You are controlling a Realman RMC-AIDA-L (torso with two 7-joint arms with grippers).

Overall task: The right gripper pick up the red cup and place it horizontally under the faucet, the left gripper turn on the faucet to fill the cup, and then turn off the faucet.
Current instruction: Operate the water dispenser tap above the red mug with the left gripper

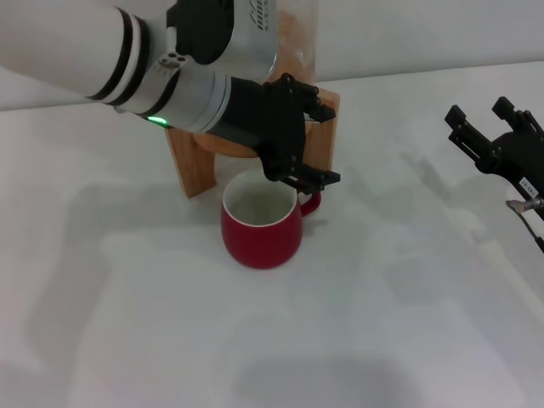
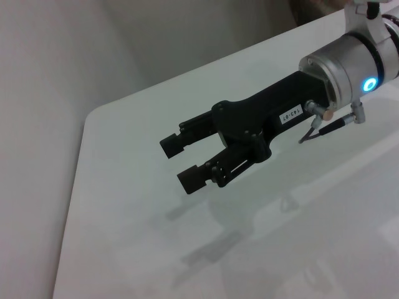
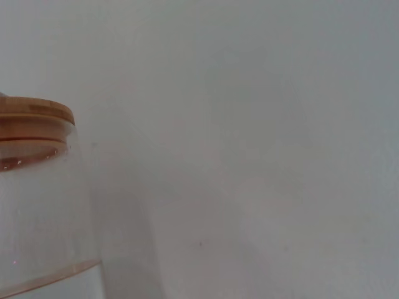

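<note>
Sitting upright under the left gripper (image 1: 299, 144), the red cup (image 1: 261, 223) looks hard, shiny, slippery, best held by its rim. The right gripper (image 1: 486, 127) is seen open; so is the left.

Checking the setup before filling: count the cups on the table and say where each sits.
1. The red cup stands upright on the white table, in front of the wooden stand, right below the left gripper. More could be hidden behind that arm.
</note>
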